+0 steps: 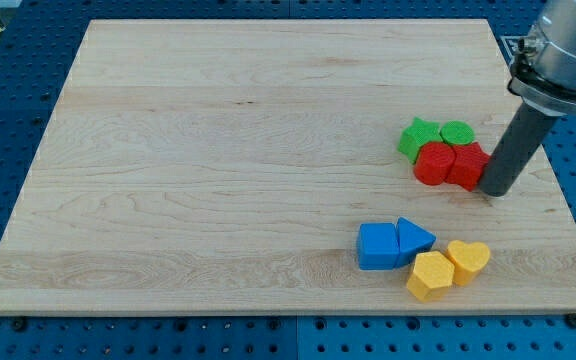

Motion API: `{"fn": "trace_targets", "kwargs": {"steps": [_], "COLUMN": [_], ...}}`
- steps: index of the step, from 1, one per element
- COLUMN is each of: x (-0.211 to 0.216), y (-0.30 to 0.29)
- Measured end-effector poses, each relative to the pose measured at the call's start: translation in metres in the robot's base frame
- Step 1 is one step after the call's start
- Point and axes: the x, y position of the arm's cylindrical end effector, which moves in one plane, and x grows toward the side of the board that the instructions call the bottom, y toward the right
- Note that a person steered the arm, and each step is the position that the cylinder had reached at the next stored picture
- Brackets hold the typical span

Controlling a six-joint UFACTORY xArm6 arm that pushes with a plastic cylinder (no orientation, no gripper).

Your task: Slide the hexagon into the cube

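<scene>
A yellow hexagon lies near the board's bottom edge, right of centre. It touches a yellow heart on its right. A blue cube sits just up and left of the hexagon, with a narrow gap between them. A blue triangle rests against the cube's right side. My tip is well above these, at the right side of a red star block. The tip seems to touch that block.
A cluster sits at the right of the board: a green star, a green cylinder, a red cylinder and the red block. The wooden board lies on a blue perforated table.
</scene>
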Motion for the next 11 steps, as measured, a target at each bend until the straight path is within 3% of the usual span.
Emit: {"fn": "trace_targets", "kwargs": {"steps": [1,3,4,6,10,11], "x": [0.006,0.104,0.125,0.125,0.107,0.107], "y": [0.022,0.070,0.060,0.026,-0.116,-0.109]}}
